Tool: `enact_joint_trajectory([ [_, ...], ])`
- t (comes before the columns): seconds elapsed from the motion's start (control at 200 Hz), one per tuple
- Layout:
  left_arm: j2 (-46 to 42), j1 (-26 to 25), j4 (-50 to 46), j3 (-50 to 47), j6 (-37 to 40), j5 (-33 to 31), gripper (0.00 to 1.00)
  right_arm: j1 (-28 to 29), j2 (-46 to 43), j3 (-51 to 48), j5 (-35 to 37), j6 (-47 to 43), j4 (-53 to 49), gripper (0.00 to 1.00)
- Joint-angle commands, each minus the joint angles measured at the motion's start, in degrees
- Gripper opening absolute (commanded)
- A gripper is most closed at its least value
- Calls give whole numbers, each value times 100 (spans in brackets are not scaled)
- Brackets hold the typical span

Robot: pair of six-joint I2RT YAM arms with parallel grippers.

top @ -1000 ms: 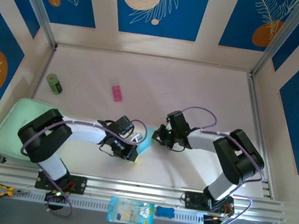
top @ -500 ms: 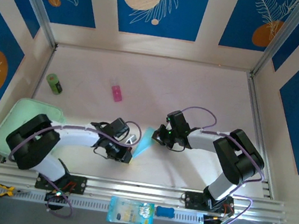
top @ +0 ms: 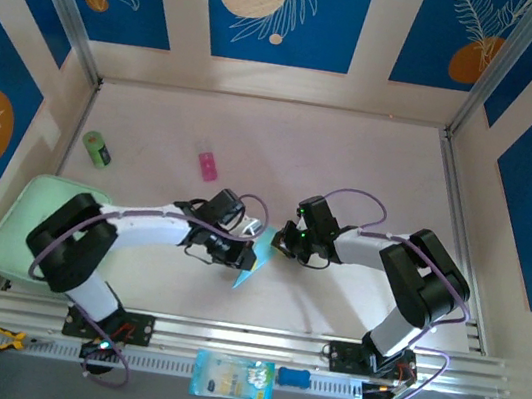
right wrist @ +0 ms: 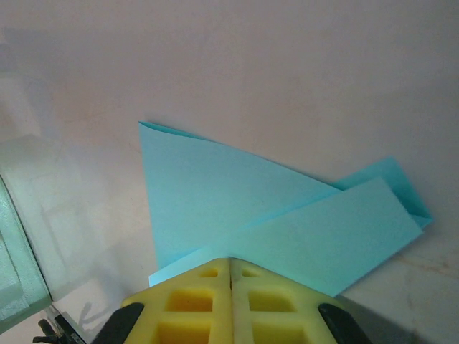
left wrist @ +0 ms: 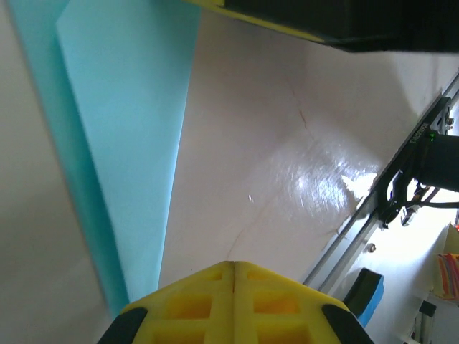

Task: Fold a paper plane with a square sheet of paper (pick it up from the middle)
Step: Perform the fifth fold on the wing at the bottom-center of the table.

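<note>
Light cyan paper (top: 250, 262): folded, layered pointed flaps, mid-table.

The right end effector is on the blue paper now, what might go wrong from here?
1. The right end effector looks shut on the thin folded paper; pulling away could tear it or open the creases.
2. It grips near an edge, so the paper may slip out.
3. In the top view the two end effectors sit close together and could collide.

The left gripper (top: 240, 253) and right gripper (top: 277, 246) are covering part of the paper plane (top: 246, 271). In the left wrist view, the top edge is cutting it off.
</note>
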Motion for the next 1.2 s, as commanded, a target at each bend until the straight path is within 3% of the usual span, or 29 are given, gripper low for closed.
enact_joint_trajectory([
  [0.0,383,26,422,348,23,357,5,-44,214,-69,260,-95,-576,6],
  [0.22,1063,26,374,655,216,330,7,-51,196,-71,265,-102,-611,6],
  [0.375,1107,17,82,361,301,40,5,-53,181,-96,261,-98,-611,6],
  [0.715,627,-30,-627,-26,431,-393,6,-71,179,-93,260,-127,-620,6],
  [1.195,-134,-29,-612,-636,245,-304,4,-68,162,-60,229,-151,-626,6],
])
